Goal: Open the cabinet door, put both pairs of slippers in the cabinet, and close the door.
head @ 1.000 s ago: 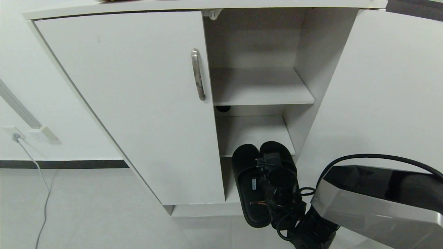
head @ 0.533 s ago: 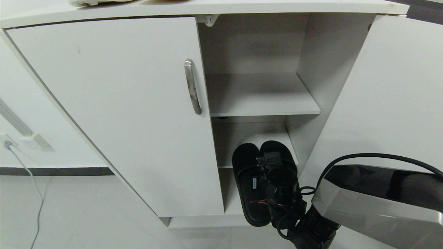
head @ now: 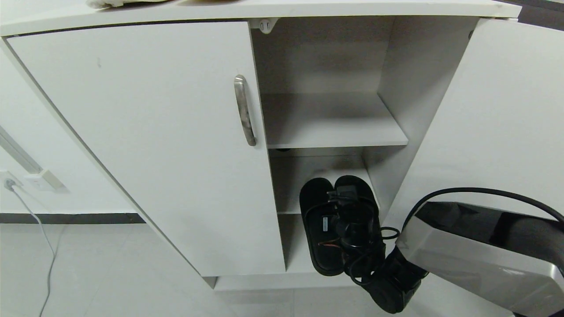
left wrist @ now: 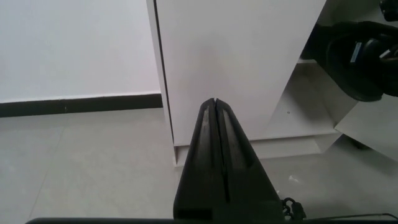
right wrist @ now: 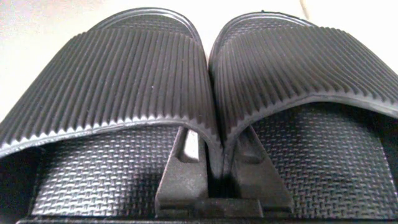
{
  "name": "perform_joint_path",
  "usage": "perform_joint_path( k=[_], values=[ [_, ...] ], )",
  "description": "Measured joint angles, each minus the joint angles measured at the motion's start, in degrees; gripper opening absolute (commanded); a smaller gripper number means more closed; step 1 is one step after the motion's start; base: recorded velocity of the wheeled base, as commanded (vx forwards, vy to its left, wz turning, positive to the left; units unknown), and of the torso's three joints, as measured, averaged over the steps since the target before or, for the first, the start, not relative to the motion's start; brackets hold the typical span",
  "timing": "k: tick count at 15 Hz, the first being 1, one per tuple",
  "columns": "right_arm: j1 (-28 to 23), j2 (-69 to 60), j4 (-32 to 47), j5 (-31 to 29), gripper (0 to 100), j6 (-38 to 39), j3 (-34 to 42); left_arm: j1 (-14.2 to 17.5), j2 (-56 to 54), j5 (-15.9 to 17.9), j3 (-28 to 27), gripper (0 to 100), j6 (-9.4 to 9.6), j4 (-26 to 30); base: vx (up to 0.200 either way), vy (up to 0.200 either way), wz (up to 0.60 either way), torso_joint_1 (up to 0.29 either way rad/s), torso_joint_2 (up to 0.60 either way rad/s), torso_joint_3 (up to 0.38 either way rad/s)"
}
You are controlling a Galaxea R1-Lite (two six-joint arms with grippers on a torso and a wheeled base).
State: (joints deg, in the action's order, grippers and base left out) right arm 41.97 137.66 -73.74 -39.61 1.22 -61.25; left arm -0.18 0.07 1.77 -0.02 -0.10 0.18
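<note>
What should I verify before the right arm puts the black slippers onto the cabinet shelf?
1. Right door open: ok.
2. Right gripper shut on both black slippers: ok.
3. Slippers apart from left door edge: ok.
4. Lower shelf free at its back: cannot tell, partly hidden.
5. Left gripper shut, outside the opening: ok.

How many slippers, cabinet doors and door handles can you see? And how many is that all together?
Black slippers: 2
Cabinet doors: 2 (one shut, one open)
Door handles: 1
Total: 5
</note>
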Motion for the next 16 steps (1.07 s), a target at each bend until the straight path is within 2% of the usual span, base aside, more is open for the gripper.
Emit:
perform_joint_path(
  k=[6,16],
  values=[
    [-1.99,0.3,17.66,0.06,0,5.91,-12.32,0.0,0.0,0.0,0.0,0,0.07,0.0,0.0,0.0,0.0,0.0,0.0,0.0],
    [-3.63,5.38,29.51,0.68,0,5.49,-33.16,0.0,0.0,0.0,0.02,0,0.12,0.0,0.0,0.0,0.0,0.0,0.0,0.0]
  ],
)
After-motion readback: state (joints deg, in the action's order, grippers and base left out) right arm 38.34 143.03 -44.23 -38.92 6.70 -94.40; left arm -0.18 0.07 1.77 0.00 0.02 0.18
